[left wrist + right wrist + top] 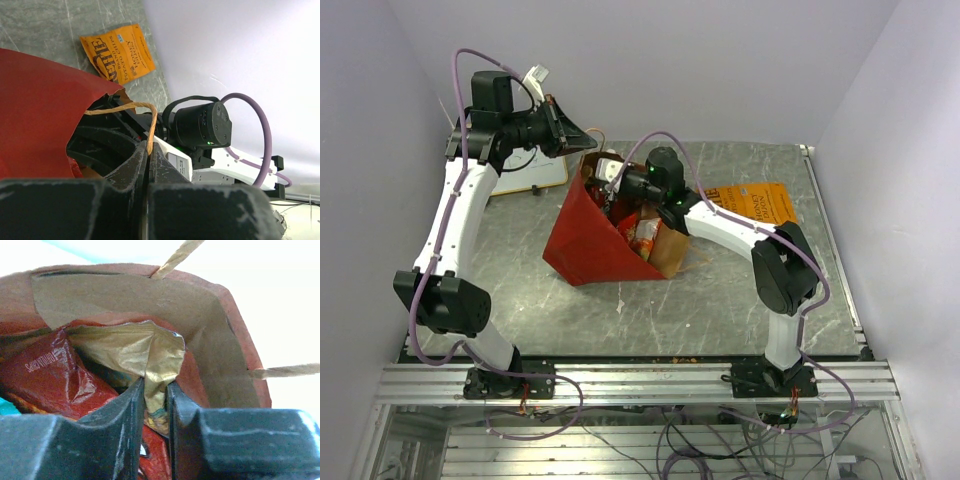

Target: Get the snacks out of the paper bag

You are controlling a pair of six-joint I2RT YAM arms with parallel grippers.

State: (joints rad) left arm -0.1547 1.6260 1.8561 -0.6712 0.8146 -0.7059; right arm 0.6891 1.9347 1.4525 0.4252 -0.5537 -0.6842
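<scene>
Crinkly foil snack packets (pixel 638 232) mostly sit inside the large red paper bag (pixel 585 245). The bag lies tipped on the grey marbled table (pixel 720 300) at the centre of the top view, its mouth turned toward 2 o'clock. One flat orange foil packet (pixel 755 203) is already out, lying on the table at 3 o'clock from the bag and well apart from it.

The left gripper (pixel 149 150) has its fingers pressed fully together on the tan cord handle (pixel 125 105) at the bag's 11 o'clock corner. Judging by the raised corner, this hold lifts the upper lip and keeps the mouth gaping so the other arm can reach in.

The right gripper (pixel 156 390) is inside that mouth, against the brown kraft lining (pixel 125 300). Its jaws are nearly closed, pinching the crumpled top edge of a gold foil packet (pixel 135 347). Gripping the loose edge rather than the puffed body likely gives the thin fingers a firmer purchase. A red foil packet (pixel 55 375) lies touching the gold one at 9 o'clock in the wrist view, so it may drag along when the gold one is pulled out.
</scene>
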